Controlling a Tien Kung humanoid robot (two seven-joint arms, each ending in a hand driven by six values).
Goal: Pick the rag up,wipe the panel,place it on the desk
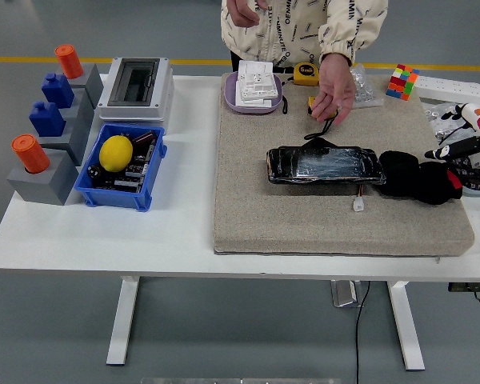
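The black panel (324,166) lies flat on the beige mat (304,216), a small white connector (358,206) on a wire at its front right. The black rag (420,178) lies bunched on the mat, touching the panel's right end. My right hand (450,149) hovers at the right edge, up and to the right of the rag and apart from it, fingers spread and holding nothing. A person's hand (334,94) is raised behind the panel and pinches a thin black cord (322,132) that runs down to the panel's rear edge. My left arm is out of view.
A purple tray (230,98) with white switches and a yellow tape measure (306,74) sit at the mat's back. A blue bin (92,192) with a lemon, a grey breaker box (136,84) and grey blocks (44,180) stand at left. A colour cube (402,82) and small parts lie at the back right.
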